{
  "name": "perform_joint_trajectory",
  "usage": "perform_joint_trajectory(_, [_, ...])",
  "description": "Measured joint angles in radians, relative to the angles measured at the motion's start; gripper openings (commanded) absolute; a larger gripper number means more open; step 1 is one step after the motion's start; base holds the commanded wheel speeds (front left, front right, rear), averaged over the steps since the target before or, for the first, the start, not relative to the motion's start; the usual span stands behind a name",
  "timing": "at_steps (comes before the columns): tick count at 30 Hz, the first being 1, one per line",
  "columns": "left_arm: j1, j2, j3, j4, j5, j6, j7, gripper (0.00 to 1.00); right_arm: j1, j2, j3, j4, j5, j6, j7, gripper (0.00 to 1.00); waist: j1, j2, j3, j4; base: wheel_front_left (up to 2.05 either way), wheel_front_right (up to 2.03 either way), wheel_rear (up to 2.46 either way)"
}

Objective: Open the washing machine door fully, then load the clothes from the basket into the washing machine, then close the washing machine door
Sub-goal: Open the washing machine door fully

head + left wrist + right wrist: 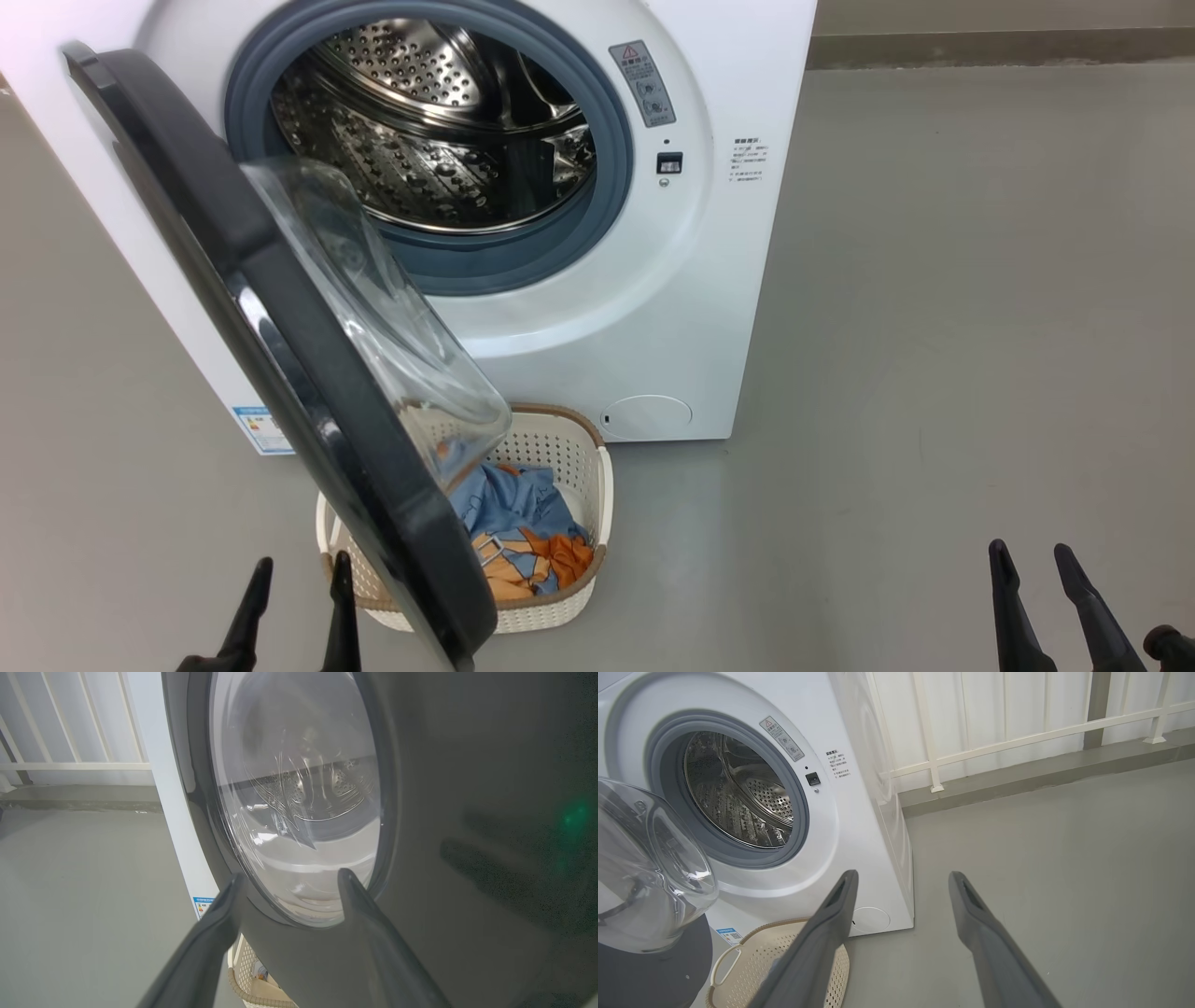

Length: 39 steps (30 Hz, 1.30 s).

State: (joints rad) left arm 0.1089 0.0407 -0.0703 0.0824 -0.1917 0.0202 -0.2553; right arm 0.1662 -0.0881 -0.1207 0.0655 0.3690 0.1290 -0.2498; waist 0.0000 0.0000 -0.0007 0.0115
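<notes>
Your L tool (pixel 297 607), lower left, jaws wide & empty, sits close to the outer face of the washing machine door (pixel 415 532), prob. placed to push it wider. R tool (pixel 1044 597), lower right, is wide too, holding nothing. The door's only part open and overhangs the basket (pixel 571 448) w/ the clothes (pixel 523 509), bottom centre. The washing machine (pixel 653 308) is upper centre.

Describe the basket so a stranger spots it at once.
Find the white washing machine with its door open. On the floor before it, partly hidden by the door, sits the basket. Cream, perforated, brown-rimmed, it holds blue and orange clothes.
</notes>
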Motion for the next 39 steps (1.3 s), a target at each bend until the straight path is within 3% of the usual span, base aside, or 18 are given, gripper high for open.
perform_joint_trajectory(2, [0.0,0.0,0.0,0.004,0.0,0.0,0.0,1.0,0.0,0.004,-0.005,0.003,0.0,0.0,0.0,1.0,0.0,0.0,0.0,0.0,0.0,0.0,0.0])
perform_joint_trajectory(4, [0.0,0.0,0.0,0.008,0.0,0.0,0.0,0.87,0.0,0.004,-0.007,0.007,0.0,0.0,0.0,1.0,0.0,0.0,0.0,0.001,0.0,0.0,0.0])
perform_joint_trajectory(5, [0.0,0.0,-0.001,0.011,-0.005,-0.001,0.0,0.65,0.0,0.004,-0.007,0.009,0.0,0.0,0.0,1.0,0.0,0.0,0.0,0.002,0.0,0.0,0.0])
perform_joint_trajectory(7, [0.0,0.0,-0.001,0.018,-0.008,-0.009,0.0,0.07,0.0,0.004,-0.008,0.01,0.0,0.0,0.0,1.0,0.0,0.0,-0.002,0.004,0.0,0.0,0.0])
perform_joint_trajectory(8, [0.0,0.0,-0.001,0.024,-0.014,-0.009,0.0,0.0,0.0,0.004,-0.008,0.01,0.0,0.0,0.0,1.0,0.0,0.0,-0.002,0.004,0.0,0.0,0.0])
perform_joint_trajectory(14, [0.0,0.0,0.007,0.042,-0.048,-0.016,0.0,0.0,0.0,0.004,-0.008,0.011,0.0,0.0,0.0,1.0,0.0,0.0,-0.006,0.014,0.0,0.0,0.0])
perform_joint_trajectory(23, [0.0,0.0,0.051,0.02,-0.087,0.007,0.0,0.0,0.0,0.004,-0.007,0.01,0.0,0.0,0.0,1.0,0.0,0.0,-0.011,0.025,0.0,0.0,0.0])
perform_joint_trajectory(33, [-0.086,-0.002,0.165,-0.142,-0.097,0.047,0.0,0.0,0.0,0.005,-0.009,0.008,0.0,0.0,0.0,1.0,0.0,0.0,-0.012,0.046,0.0,0.0,0.0])
perform_joint_trajectory(39, [-0.191,-0.002,0.153,-0.292,-0.046,0.045,-0.001,0.0,0.0,0.011,-0.016,0.007,-0.007,0.0,0.0,1.0,0.0,0.0,-0.017,0.065,0.0,0.0,0.0])
